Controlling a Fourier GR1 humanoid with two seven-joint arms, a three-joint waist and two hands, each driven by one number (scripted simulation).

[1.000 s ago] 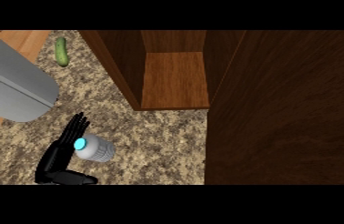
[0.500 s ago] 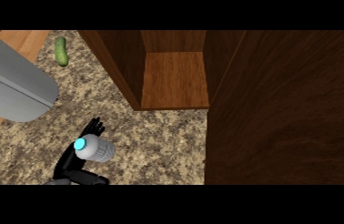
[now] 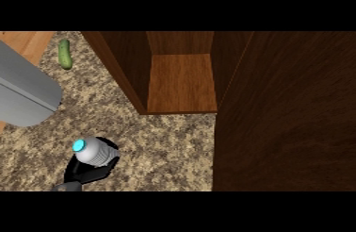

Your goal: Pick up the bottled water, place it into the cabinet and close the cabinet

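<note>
Left hand (image 3: 87, 172) at the lower left, fingers curled round the bottle (image 3: 95, 151), which hides most of them. The bottle points its blue cap (image 3: 79, 145) up toward the camera, tilted a touch to the left, its ribbed clear body sitting in the black palm. It is over the speckled counter (image 3: 160, 146), in front of the cabinet (image 3: 181, 80) and to its left, well apart from the opening. The cabinet stands open: a wooden shelf floor shows inside, framed by dark side walls, and its door (image 3: 285, 113) swings out toward the viewer at the right of the opening, filling the right side of the view edge to edge. Left of the cabinet, a grey rounded object (image 3: 24, 92) lies across the counter's edge; what it is I cannot tell. Farther back, just left of the cabinet's far corner, a green cucumber (image 3: 65, 54) lies on the counter beside a strip of pale wood (image 3: 24, 42). The right hand does not show.
</note>
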